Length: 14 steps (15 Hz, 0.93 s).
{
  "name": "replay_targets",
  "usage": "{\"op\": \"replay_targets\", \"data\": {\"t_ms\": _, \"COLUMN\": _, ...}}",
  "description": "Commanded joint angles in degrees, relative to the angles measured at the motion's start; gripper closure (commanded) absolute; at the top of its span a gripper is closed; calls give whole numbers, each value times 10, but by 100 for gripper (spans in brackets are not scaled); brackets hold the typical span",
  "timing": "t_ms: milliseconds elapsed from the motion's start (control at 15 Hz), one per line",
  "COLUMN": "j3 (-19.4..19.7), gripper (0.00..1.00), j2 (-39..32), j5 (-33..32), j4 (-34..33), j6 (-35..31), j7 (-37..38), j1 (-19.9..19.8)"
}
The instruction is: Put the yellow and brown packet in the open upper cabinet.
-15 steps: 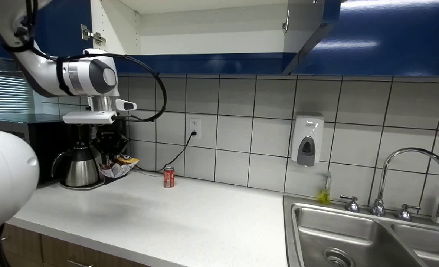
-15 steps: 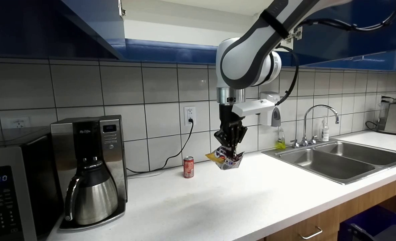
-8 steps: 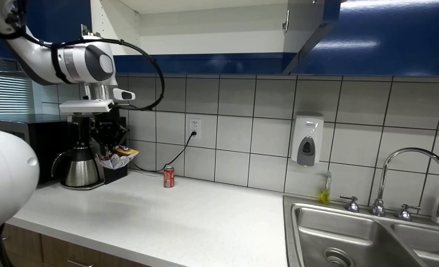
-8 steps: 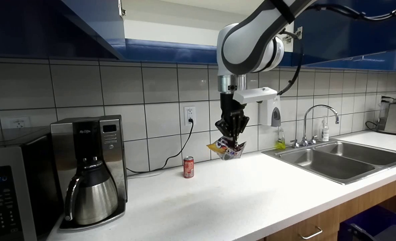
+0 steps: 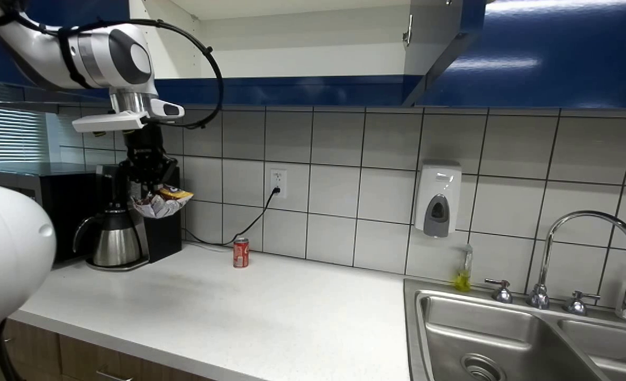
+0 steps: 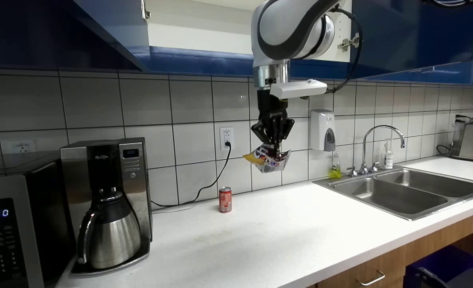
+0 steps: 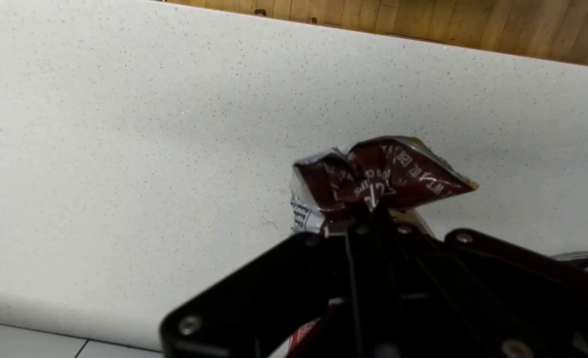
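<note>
The yellow and brown packet hangs crinkled below my gripper, well above the counter. In an exterior view its yellow end points left, with its silvery-white underside below. In the wrist view the packet shows its brown-red side, pinched at the fingertips. My gripper points down, shut on the packet. The open upper cabinet has a pale interior and a glossy blue lower edge. It also shows in an exterior view, partly behind the arm. The gripper is below the cabinet's lower edge.
A small red can stands on the counter by the tiled wall. A coffee maker and a microwave stand beside it. An open blue cabinet door juts out. A soap dispenser hangs near the sink.
My gripper has risen with the packet held in it, higher above the counter. The arm's wrist has risen in front of the cabinet. The can and cabinet have not moved.
</note>
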<state>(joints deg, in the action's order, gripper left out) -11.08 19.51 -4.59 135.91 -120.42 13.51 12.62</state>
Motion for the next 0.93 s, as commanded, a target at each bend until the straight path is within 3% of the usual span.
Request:
{"op": "replay_targets", "data": {"t_ms": 0, "j3": -25, "gripper": 100, "j2": 13, "j5": -13, "j4": -38, "j6": 57, "j7": 36, "j1": -16}}
{"op": "replay_targets", "data": {"t_ms": 867, "j3": -49, "gripper": 100, "j2": 18, "j5": -66, "j4": -157, "j6": 170, "j7": 85, "j1": -22}}
